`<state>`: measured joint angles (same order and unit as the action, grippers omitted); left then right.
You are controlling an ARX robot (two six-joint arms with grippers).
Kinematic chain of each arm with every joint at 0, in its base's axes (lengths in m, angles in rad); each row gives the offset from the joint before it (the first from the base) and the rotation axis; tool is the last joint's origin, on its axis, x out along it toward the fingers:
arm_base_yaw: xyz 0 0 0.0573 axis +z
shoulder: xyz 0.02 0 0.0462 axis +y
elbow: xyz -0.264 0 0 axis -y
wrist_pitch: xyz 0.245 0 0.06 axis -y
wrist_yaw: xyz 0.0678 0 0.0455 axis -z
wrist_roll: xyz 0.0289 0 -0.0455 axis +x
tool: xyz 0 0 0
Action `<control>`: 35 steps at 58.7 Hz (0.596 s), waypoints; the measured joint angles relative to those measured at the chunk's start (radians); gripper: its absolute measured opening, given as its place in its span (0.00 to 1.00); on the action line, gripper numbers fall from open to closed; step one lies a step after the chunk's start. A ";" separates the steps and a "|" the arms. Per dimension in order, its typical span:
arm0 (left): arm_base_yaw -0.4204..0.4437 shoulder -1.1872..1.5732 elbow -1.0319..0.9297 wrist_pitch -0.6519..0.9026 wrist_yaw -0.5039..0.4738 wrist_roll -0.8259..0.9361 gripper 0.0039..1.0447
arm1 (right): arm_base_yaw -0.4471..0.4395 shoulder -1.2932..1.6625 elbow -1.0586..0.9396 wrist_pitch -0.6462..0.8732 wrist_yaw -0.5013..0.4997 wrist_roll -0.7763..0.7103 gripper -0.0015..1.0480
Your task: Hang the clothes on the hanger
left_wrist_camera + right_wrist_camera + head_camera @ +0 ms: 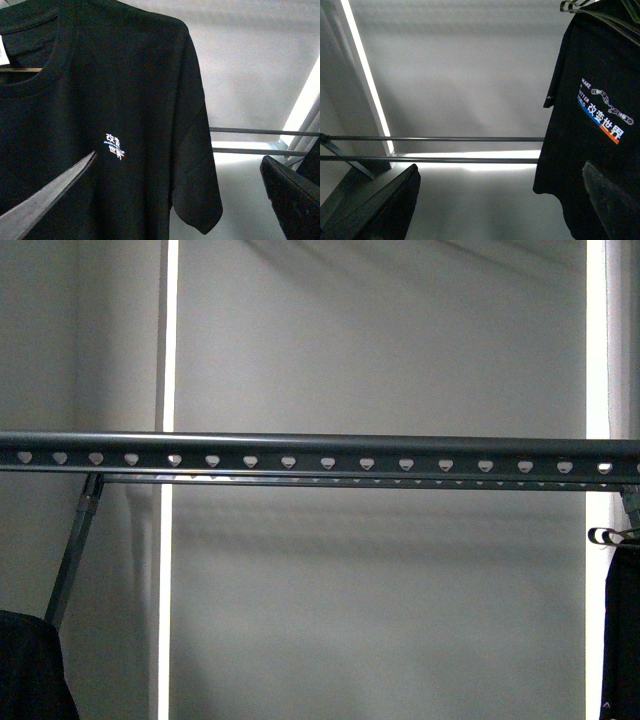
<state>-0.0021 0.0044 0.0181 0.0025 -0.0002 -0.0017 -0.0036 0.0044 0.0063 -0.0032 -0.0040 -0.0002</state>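
Left gripper (178,157): fingers spread wide, holding nothing, facing black short-sleeved T-shirt with small chest print (100,100).
Brass-coloured metal hanger (22,69): sliver seen inside collar; shirt apparently on it.
Right gripper (500,167): likewise spread, empty.
Advice: confirm shoulders seated evenly; hook unseen.

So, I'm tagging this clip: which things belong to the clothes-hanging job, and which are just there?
Job: black T-shirt, hanger inside its collar, big-print T-shirt, perforated rail.
Just there: grey wall, light strip, lower bars.
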 joint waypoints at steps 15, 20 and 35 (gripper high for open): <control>0.000 0.000 0.000 0.000 0.000 0.000 0.94 | 0.000 0.000 0.000 0.000 0.000 0.000 0.93; 0.000 0.000 0.000 0.000 0.000 0.000 0.94 | 0.000 0.000 0.000 0.000 0.000 0.000 0.93; 0.065 0.122 0.049 -0.063 0.238 0.101 0.94 | 0.000 0.000 0.000 0.000 0.002 0.000 0.93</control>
<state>0.0628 0.1265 0.0669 -0.0601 0.2382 0.0990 -0.0036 0.0044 0.0063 -0.0032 -0.0025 -0.0002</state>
